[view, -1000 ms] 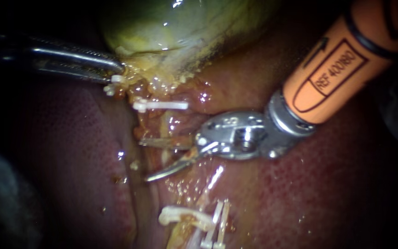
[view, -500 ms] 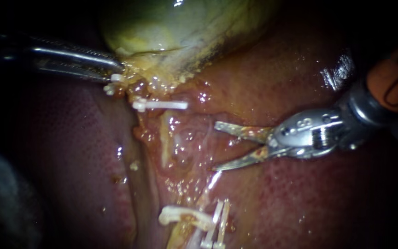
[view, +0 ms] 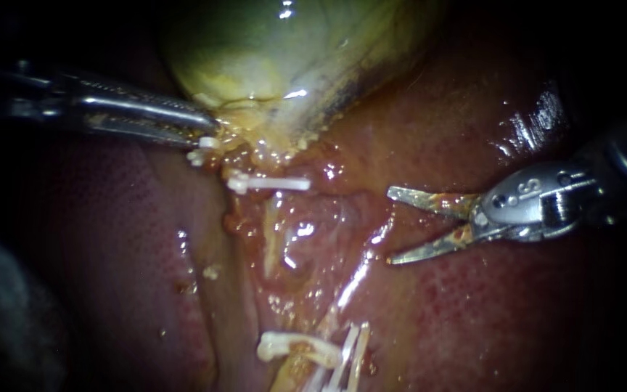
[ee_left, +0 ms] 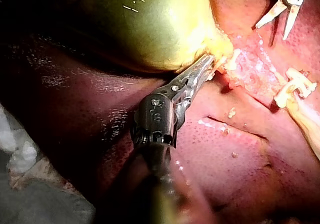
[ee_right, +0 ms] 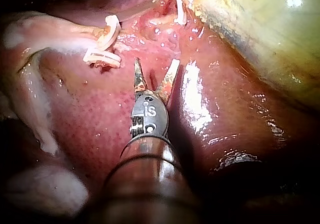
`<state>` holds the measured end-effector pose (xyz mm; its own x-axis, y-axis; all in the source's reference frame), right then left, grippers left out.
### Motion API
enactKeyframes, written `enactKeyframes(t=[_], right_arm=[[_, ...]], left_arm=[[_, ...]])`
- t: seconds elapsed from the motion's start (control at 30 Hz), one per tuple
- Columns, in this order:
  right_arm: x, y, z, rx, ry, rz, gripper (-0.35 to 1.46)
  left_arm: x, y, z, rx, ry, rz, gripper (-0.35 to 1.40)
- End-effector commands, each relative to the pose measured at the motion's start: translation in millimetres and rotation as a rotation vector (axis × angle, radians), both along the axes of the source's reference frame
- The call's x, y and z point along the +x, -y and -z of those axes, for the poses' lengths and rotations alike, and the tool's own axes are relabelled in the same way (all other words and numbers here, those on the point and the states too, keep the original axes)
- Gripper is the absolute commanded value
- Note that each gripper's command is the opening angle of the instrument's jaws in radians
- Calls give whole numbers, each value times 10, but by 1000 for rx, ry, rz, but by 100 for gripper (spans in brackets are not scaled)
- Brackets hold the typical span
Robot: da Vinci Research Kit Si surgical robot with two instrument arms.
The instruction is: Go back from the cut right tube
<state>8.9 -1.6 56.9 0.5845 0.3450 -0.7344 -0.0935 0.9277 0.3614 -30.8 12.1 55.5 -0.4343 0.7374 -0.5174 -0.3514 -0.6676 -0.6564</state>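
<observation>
- Now the right instrument [view: 392,225] has its two thin, stained blades spread wide, and nothing lies between them.
- Its tips are over the liver [view: 473,319]. I cannot tell whether they touch the surface.
- The cut right tube [view: 271,231] lies ahead of those blades, well apart from their tips. It shows as a pale strip in wet, raw tissue.
- An upper clip [view: 270,183] crosses the tube's end on the gallbladder side, farther ahead of the blades than the tube itself.
- In the right wrist view the lower clips [ee_right: 102,56] sit ahead of the right instrument [ee_right: 156,61] and off to one side. They are near one blade but apart from it.
- A curved pale stump [view: 292,345] lies just beside the lower clips [view: 348,352], on the side away from the right instrument.
- The left instrument [view: 210,131] has its jaws closed on the yellow fringe at the narrow end of the gallbladder [view: 284,51].
- A small clip [view: 199,151] sits just beside the left instrument's tip, under it in the endoscope view.
- In the left wrist view the left instrument [ee_left: 211,61] grips where the gallbladder [ee_left: 150,24] tapers. The right instrument [ee_left: 271,31] stands well ahead of it and to one side, blades parted.
- The liver [ee_left: 225,154] lies under the left instrument's shaft.
</observation>
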Motion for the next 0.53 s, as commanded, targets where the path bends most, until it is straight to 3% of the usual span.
enactKeyframes(t=[0.03, 0.2, 0.53], right_arm=[[0, 0, 0, 1, -1, 1, 143], [-2, 0, 0, 1, -1, 2, 143], [-3, 0, 0, 1, -2, 2, 143]], left_arm=[[-2, 1, -5, 1, -3, -5, -35], [-7, 5, -20, 0, -4, -15, -35], [-8, 6, -20, 1, -2, -18, -35]])
